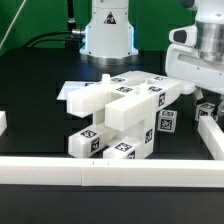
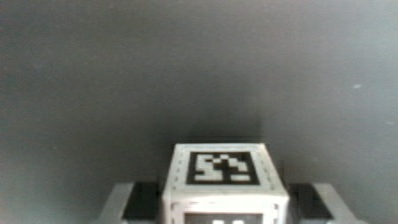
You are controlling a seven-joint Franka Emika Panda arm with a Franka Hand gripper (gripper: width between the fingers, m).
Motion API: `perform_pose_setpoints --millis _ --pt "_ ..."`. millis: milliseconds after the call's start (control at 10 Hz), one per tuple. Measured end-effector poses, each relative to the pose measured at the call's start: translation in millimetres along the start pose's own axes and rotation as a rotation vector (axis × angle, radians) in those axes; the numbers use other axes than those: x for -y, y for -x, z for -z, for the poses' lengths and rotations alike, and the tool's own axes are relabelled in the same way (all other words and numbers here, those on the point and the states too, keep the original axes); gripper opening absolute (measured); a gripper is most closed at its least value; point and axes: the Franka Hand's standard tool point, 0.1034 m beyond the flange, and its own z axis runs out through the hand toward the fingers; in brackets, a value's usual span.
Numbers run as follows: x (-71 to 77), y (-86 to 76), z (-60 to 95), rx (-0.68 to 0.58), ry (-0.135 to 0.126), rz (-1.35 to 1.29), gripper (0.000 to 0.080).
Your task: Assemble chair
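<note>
The chair lies in the middle of the black table as a cluster of chunky white parts with black-and-white tags, its blocky legs pointing toward the front rail. My gripper comes down beside it on the exterior view's right. In the wrist view a small loose white tagged block sits between the two grey fingers, which press against both its sides. My gripper is shut on that block. How the parts join is hidden.
A long low white rail runs along the front, with more rail pieces at the exterior view's right and left. The arm's white base stands behind the chair. A small tagged white piece lies under the hand.
</note>
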Motion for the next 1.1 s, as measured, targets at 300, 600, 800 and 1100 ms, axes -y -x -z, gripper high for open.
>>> perform_pose_setpoints --millis 300,600,800,1100 --pt "8.4 -0.8 50.2 0.025 -0.049 0.032 0.0284" --pt "7.7 -38.2 96.7 0.042 -0.082 0.11 0.0284" --pt "7.5 -36.3 93.3 0.039 -0.081 0.101 0.0284" --pt "-8.4 -62.0 101.1 0.04 -0.071 0.245 0.0284"
